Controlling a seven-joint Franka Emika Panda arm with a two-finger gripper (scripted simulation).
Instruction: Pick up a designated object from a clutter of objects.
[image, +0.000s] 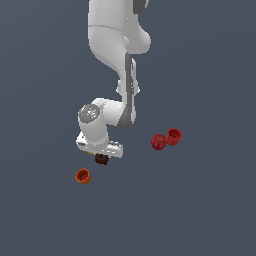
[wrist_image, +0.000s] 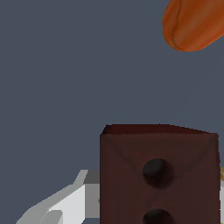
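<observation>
You are looking at the dark brown block (wrist_image: 158, 175) sitting right between the fingers (image: 102, 158), apparently closing on its flat sides, and it is seeming rigid, light, unlikely to slip.

1. The white arm (image: 114, 40) reaches down from the top of the exterior view.
2. Its wrist (image: 92, 117) is bent low.
3. The gripper (image: 102, 156) points downward, its jaws hidden there.

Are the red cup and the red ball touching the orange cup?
No. In the exterior view the red cup and red ball sit together, well apart from the orange cup.
</observation>
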